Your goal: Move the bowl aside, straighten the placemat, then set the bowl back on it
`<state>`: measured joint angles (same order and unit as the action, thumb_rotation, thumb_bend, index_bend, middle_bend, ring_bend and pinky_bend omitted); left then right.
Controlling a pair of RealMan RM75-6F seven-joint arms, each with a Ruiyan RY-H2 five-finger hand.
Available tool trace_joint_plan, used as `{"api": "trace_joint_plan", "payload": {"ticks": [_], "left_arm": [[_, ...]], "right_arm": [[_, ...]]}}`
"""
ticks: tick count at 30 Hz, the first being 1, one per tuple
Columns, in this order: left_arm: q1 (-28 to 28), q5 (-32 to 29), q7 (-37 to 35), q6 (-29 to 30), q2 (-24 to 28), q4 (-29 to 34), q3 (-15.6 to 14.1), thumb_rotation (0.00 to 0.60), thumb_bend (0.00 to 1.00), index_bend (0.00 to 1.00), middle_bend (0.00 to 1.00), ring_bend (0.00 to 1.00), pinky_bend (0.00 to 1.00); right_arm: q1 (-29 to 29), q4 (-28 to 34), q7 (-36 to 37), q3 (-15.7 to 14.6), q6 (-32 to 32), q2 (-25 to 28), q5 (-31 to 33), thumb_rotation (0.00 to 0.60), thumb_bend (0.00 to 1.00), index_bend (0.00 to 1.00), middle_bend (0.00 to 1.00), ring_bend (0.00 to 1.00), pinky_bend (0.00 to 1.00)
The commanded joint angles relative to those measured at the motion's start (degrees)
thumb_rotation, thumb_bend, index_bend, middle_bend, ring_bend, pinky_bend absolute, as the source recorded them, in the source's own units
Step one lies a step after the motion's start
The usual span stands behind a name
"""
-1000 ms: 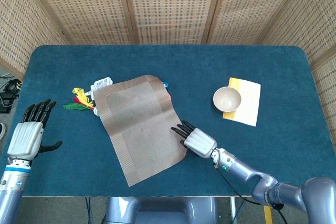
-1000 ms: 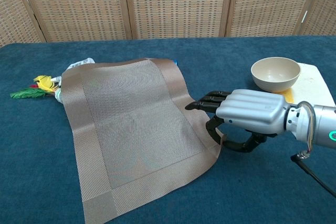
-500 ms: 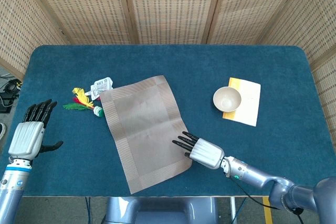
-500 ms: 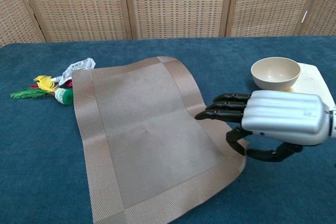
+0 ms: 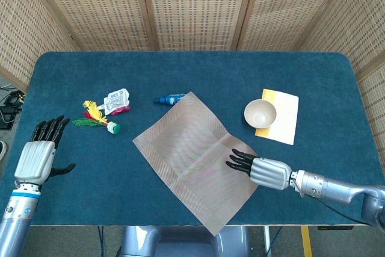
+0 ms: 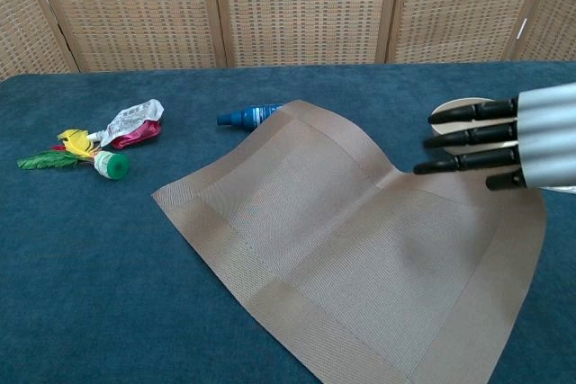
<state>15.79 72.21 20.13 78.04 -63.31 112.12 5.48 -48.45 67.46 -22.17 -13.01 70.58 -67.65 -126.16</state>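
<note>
The brown woven placemat (image 5: pixel 195 161) lies askew, like a diamond, near the table's front edge, and fills the chest view (image 6: pixel 360 258). My right hand (image 5: pixel 263 172) pinches its right corner, dark fingers flat on top; that edge rides up off the cloth under the hand (image 6: pixel 526 143). The beige bowl (image 5: pixel 260 113) stands upright off the mat, behind the hand, on a yellow-and-white card (image 5: pixel 283 115). In the chest view only a sliver of the bowl's rim (image 6: pixel 457 108) shows above the fingers. My left hand (image 5: pixel 37 156) hovers at the front left, fingers apart, holding nothing.
A blue bottle (image 5: pixel 170 98) lies just off the mat's far corner (image 6: pixel 247 115). Left of it sit a crumpled packet (image 5: pixel 117 99) and a feathered toy with a green cap (image 5: pixel 96 117). Wicker screens stand behind the blue table (image 5: pixel 313 70).
My right hand has dragged the placemat right and toward the front, turning it. The blue bottle and packet that it covered now show. The left hand has stayed put.
</note>
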Motion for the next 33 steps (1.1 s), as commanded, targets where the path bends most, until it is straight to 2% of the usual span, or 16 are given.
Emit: {"api": "trace_joint_plan", "payload": {"ticks": [1, 12, 14, 15, 16, 19, 20, 23, 26, 29, 33], "left_arm": [[0.07, -0.28, -0.02, -0.12, 0.0, -0.09, 0.14, 0.6, 0.0, 0.0, 0.0, 0.0, 0.0], [0.35, -1.37, -1.0, -0.93, 0.37, -0.69, 0.63, 0.6, 0.0, 0.0, 0.0, 0.0, 0.0], [0.4, -1.56, -1.11, -1.12, 0.41, -0.8, 0.65, 0.6, 0.0, 0.0, 0.0, 0.0, 0.0], [0.45, -1.65, -1.09, -1.24, 0.44, -0.8, 0.65, 0.6, 0.0, 0.0, 0.0, 0.0, 0.0], [0.49, -1.66, -1.09, -1.35, 0.43, -0.75, 0.61, 0.6, 0.0, 0.0, 0.0, 0.0, 0.0], [0.51, -1.69, -1.01, -1.4, 0.45, -0.67, 0.58, 0.6, 0.0, 0.0, 0.0, 0.0, 0.0], [0.53, -1.75, -0.95, -1.44, 0.43, -0.65, 0.57, 0.6, 0.0, 0.0, 0.0, 0.0, 0.0], [0.59, -1.95, -0.8, -1.53, 0.37, -0.64, 0.57, 0.6, 0.0, 0.0, 0.0, 0.0, 0.0], [0.65, -2.04, -0.62, -1.59, 0.26, -0.66, 0.54, 0.6, 0.0, 0.0, 0.0, 0.0, 0.0], [0.79, -1.95, -0.11, -1.71, -0.08, -0.89, 0.39, 0.6, 0.0, 0.0, 0.0, 0.0, 0.0], [1.44, -0.58, 0.52, -2.43, -1.12, -1.94, -0.09, 0.6, 0.0, 0.0, 0.0, 0.0, 0.0]], "right_arm": [[-2.15, -1.32, -0.52, 1.68, -1.39, 0.69, -0.37, 0.6, 0.59, 0.75, 0.06, 0.0, 0.0], [-5.45, -8.35, 0.78, 4.54, -4.08, -0.47, 1.63, 0.6, 0.58, 0.75, 0.06, 0.0, 0.0], [-5.17, -10.95, 0.89, 4.72, -3.73, -0.92, 2.22, 0.6, 0.54, 0.74, 0.06, 0.0, 0.0], [-4.84, -12.47, 1.13, 4.77, -3.57, -1.15, 2.75, 0.6, 0.49, 0.7, 0.05, 0.0, 0.0], [-3.93, -14.18, 1.57, 4.85, -3.5, -0.96, 3.93, 0.6, 0.4, 0.59, 0.03, 0.0, 0.0], [-1.69, -16.57, 2.45, 5.41, -0.23, -1.2, 5.78, 0.6, 0.13, 0.12, 0.0, 0.0, 0.0], [-0.09, -17.42, 2.14, 6.45, 2.54, -1.23, 7.25, 0.6, 0.07, 0.03, 0.0, 0.0, 0.0], [3.27, -18.48, 2.44, 7.78, 6.55, -1.38, 10.27, 0.6, 0.0, 0.0, 0.0, 0.0, 0.0], [6.35, -18.49, 3.57, 8.58, 9.21, -1.03, 13.12, 0.6, 0.0, 0.0, 0.0, 0.0, 0.0], [10.92, -15.75, 5.52, 10.28, 11.81, -0.78, 18.39, 0.6, 0.0, 0.0, 0.0, 0.0, 0.0], [17.69, -5.65, 12.74, 12.75, 12.62, -0.41, 28.46, 0.6, 0.0, 0.0, 0.0, 0.0, 0.0]]}}
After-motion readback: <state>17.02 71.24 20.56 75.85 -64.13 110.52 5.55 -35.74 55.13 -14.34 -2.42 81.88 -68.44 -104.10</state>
